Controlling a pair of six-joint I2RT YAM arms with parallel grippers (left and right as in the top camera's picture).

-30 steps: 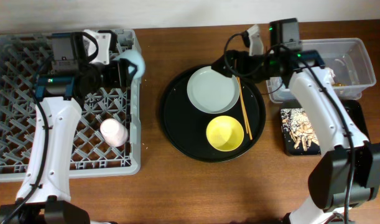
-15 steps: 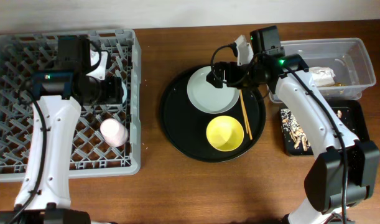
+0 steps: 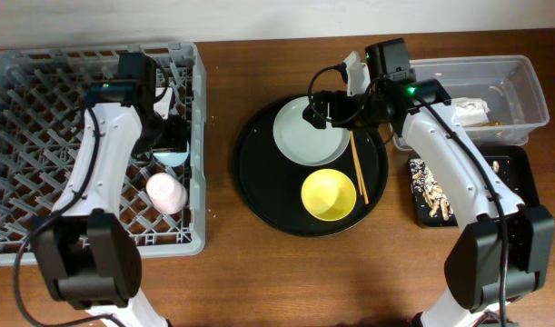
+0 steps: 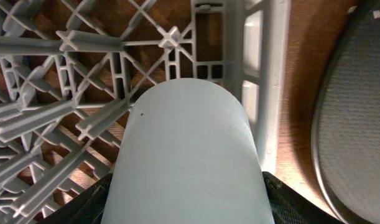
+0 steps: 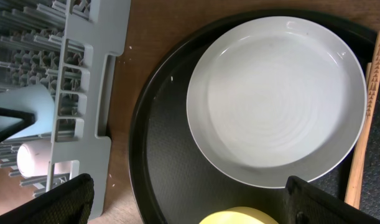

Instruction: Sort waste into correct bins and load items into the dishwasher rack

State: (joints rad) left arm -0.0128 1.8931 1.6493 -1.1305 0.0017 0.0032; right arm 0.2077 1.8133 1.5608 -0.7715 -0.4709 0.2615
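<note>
left gripper (image 3: 169, 138): clenched on the light-blue cup (image 4: 188, 155), with a finger (image 4: 84, 205) pressed against each side
light-blue cup: held over the dishwasher rack (image 3: 95, 243), close to the rack's 3 o'clock wall; I cannot tell whether it touches the grid
pink cup (image 3: 165, 193): lying inside the rack, just at 6 o'clock of the light-blue cup
right gripper (image 3: 317, 113): fingers spread wide and grasping nothing, hanging over the 12 o'clock edge of the plate
plate (image 5: 277, 112): flat on the round black tray (image 3: 263, 195), in its 12 o'clock part
yellow bowl (image 3: 328, 194): upright on the same tray, near the plate at its 6 o'clock
chopsticks (image 3: 358, 168): lying together on the tray's 3 o'clock side, running from 12 to 6, just beside the plate and bowl
round black tray: on the wooden table (image 3: 232, 263), at 3 o'clock of the rack and apart from it
clear tub (image 3: 534, 86): at 2 o'clock of the round tray; the white napkin (image 3: 468, 111) lies inside by its 6 o'clock wall
flat black tray (image 3: 524, 168): just at 6 o'clock of the tub; the food scraps (image 3: 431, 186) are heaped in its 9 o'clock half
</note>
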